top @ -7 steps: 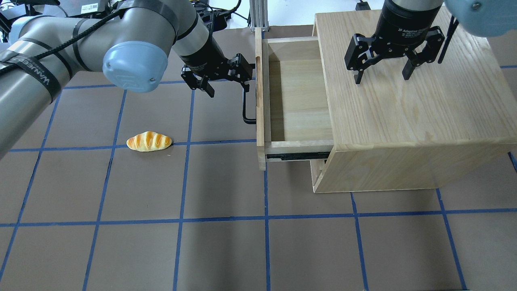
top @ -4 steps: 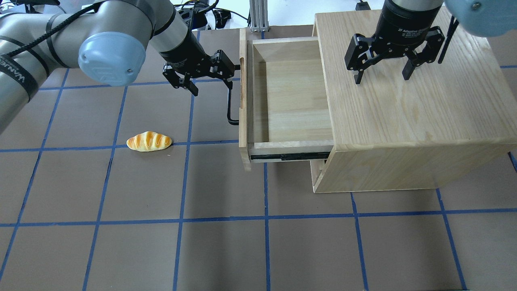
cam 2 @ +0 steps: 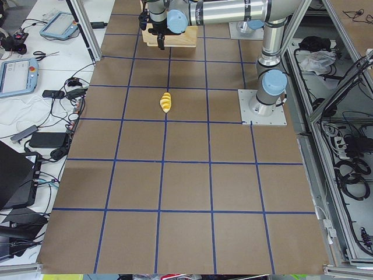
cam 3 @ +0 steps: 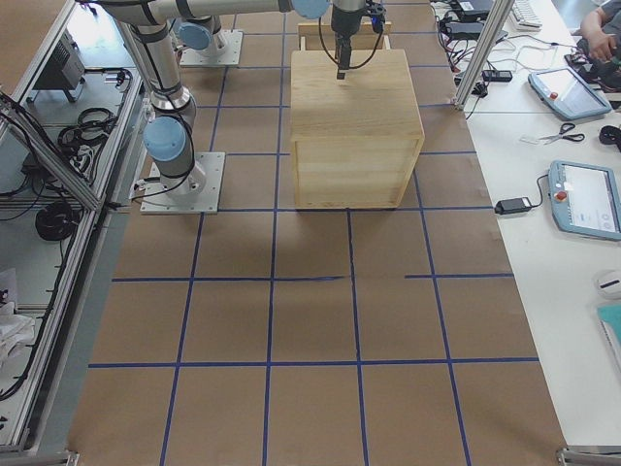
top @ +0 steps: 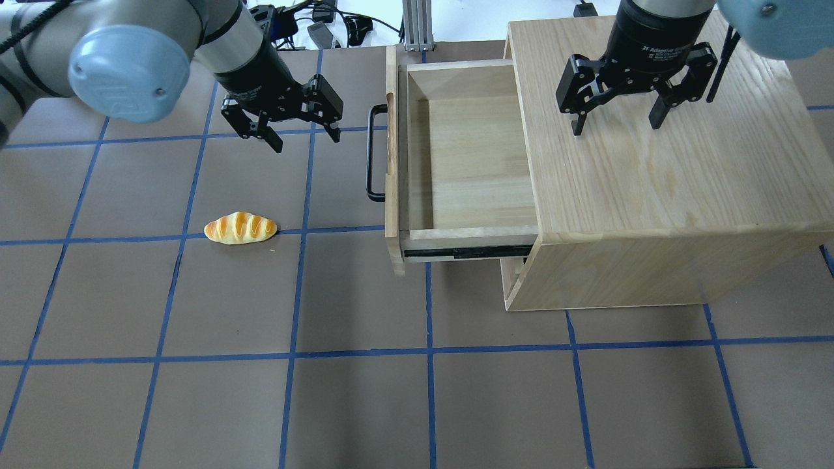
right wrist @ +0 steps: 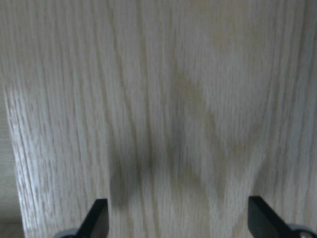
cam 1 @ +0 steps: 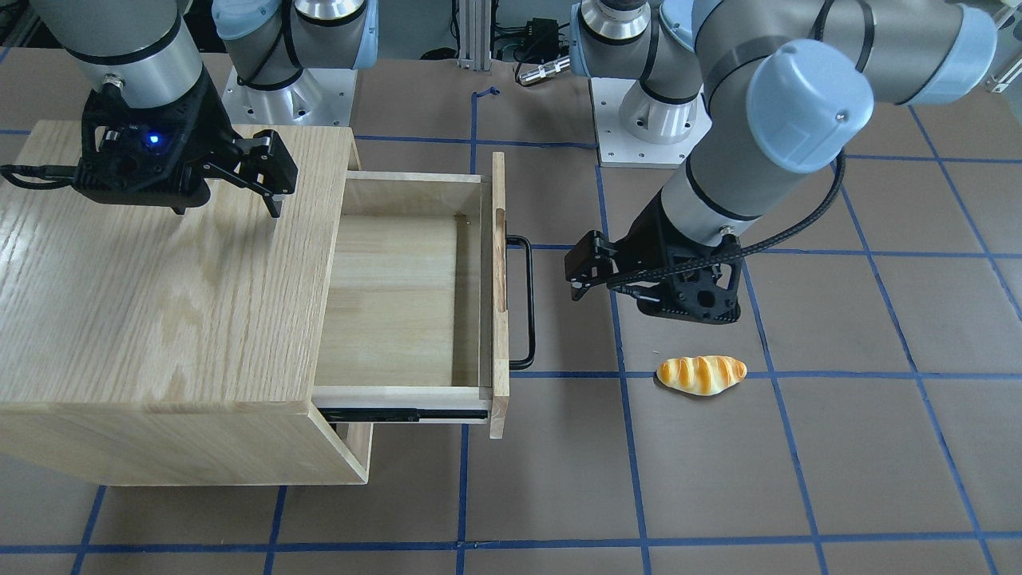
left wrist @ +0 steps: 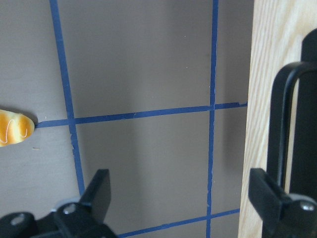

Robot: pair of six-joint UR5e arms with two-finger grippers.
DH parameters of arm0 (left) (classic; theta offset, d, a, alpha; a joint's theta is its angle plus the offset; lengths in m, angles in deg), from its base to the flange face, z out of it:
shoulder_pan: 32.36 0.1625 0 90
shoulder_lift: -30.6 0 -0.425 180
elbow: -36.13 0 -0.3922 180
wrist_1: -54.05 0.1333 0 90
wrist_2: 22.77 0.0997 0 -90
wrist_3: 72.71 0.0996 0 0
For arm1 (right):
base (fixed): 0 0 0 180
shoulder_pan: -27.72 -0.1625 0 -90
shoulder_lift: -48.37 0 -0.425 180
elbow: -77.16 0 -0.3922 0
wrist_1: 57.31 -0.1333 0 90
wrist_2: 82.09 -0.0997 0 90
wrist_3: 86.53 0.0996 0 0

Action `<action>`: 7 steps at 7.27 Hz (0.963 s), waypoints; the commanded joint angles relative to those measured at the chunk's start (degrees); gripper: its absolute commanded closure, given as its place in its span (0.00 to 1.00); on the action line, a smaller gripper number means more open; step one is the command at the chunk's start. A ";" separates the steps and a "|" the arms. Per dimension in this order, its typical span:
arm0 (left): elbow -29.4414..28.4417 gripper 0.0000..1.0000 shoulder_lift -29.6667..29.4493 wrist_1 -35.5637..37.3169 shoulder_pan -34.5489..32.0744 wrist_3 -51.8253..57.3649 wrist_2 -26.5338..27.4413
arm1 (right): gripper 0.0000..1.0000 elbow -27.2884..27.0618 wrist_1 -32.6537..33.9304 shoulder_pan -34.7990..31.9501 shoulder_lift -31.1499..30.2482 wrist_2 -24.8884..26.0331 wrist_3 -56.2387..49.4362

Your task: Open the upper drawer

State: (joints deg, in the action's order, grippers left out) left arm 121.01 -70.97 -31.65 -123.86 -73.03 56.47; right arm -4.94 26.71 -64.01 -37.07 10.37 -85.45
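The upper drawer (top: 391, 163) is seen drawn well out of the cabinet (top: 651, 195), its bare floor exposed and its side rail showing. It is pulled further out than a second ago, and has been left at the same reach for the last half-second. Its black bar handle (top: 369, 153), hooked by an open finger a moment ago, has been let go. It now lies ahead of the left gripper (top: 306, 140) and clearly apart from it, the jaws being spread wide and drawn back. The opening is therefore judged done, with only the retreat left. The right gripper (top: 617, 127) is held just above the cabinet top, jaws spread, nothing between them. A bread roll (top: 240, 228) lies on the bench (top: 195, 391), off to one side of the left jaws.
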 commanded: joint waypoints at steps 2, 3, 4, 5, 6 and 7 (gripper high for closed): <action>-5.59 0.00 8.29 -12.29 2.03 5.68 13.01 | 0.00 0.00 0.00 -0.03 0.00 0.00 0.06; -5.07 0.00 9.80 -11.87 1.85 5.51 13.13 | 0.00 -0.09 0.00 0.06 0.00 0.00 -0.03; -4.89 0.00 10.51 -11.60 1.85 5.59 13.13 | 0.00 0.00 0.00 -0.03 0.00 0.00 -0.03; -4.54 0.00 10.52 -8.90 1.85 5.77 13.22 | 0.00 0.00 0.00 -0.03 0.00 0.00 -0.03; -3.58 0.00 10.69 -6.96 1.85 6.12 13.22 | 0.00 0.00 0.00 -0.03 0.00 0.00 -0.03; -3.23 0.00 10.78 -5.29 1.94 6.21 13.22 | 0.00 0.00 0.00 0.06 0.00 0.00 0.06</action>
State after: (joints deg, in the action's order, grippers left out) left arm 117.13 -60.38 -39.21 -121.99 -67.03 69.65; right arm -4.94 26.71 -64.02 -37.06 10.37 -85.46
